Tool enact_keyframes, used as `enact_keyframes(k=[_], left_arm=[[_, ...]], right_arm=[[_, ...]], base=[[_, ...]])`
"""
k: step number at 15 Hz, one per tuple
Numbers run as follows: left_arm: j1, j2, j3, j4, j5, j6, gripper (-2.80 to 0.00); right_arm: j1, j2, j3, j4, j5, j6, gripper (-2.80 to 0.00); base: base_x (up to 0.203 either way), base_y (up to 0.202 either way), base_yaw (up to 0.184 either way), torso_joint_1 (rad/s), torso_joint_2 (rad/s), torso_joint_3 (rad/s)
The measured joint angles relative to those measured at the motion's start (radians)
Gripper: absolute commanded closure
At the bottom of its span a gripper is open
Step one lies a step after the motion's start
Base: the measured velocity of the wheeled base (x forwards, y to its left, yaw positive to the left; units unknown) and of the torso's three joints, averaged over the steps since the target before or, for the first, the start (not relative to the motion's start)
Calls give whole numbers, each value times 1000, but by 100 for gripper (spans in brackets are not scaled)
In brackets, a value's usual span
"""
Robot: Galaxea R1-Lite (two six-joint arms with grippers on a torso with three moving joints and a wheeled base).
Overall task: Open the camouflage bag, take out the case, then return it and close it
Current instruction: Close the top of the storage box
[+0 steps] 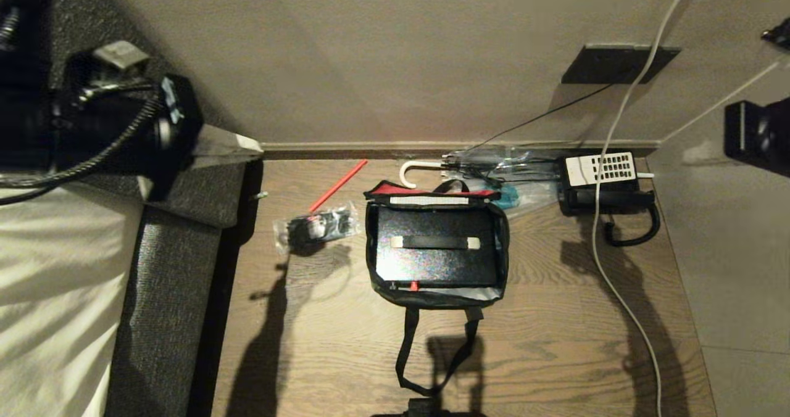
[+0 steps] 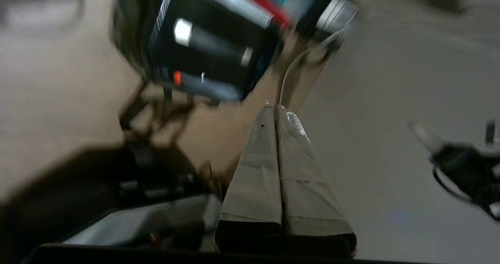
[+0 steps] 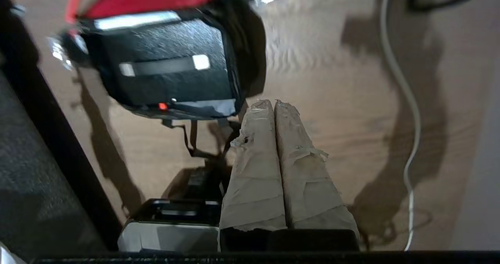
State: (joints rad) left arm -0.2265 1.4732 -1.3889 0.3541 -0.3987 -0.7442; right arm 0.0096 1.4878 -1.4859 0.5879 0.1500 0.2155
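- Left gripper [image 2: 275,107] is clenched on nothing, up off the floor [image 1: 555,318], left of the bag [image 1: 501,232]
- Right gripper [image 3: 273,102] likewise pressed shut and empty, hanging to the bag's right, likely staged for a two-sided reach
- Bag lies mid-floor, flap folded back to the far side, red lining showing
- Case [image 1: 432,263] sits flat inside, handle up, so lifting it out looks next
- Phone [image 1: 602,179] far right; packet [image 1: 316,227] left

We've got bare wood floor [image 1: 555,343] front & both sides of the camouflage bag [image 1: 503,232], open w/ the case [image 1: 435,244] exposed from above. Behind it umbrella [image 1: 432,169] & telephone [image 1: 602,182] crowd the wall; white cable [image 1: 608,269] trails right, plastic packet [image 1: 316,227] left.
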Motion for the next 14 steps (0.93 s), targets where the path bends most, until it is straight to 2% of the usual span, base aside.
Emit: enact_keyframes(k=[2,4,6,8,10,12,14], left_arm=[[-31,114,-1,-63,1,-7,0],[-44,218,19,-199,0,-9,0],[-48,310,30,-262,12,-12,0],[-49,391,32,-286,78,-12,0],[-51,463,26,-368,161,-12,0],[-51,524,20,-448,187,-11,0],[-58,569,13,-457,193,-13,0]], right_arm=[[1,108,-16,-16,-1,2,0],[2,192,-24,-48,-2,5,0],[2,263,-28,-83,-4,4,0],[2,327,-30,-131,-18,14,0],[2,385,-30,-184,-27,32,0],[5,430,-19,-198,-26,36,0],[17,473,-14,-233,-22,43,0]], base=[[0,0,0,0,0,0],[0,0,0,0,0,0],[0,0,0,0,0,0],[0,0,0,0,0,0],[0,0,0,0,0,0],[0,0,0,0,0,0],[0,0,0,0,0,0]])
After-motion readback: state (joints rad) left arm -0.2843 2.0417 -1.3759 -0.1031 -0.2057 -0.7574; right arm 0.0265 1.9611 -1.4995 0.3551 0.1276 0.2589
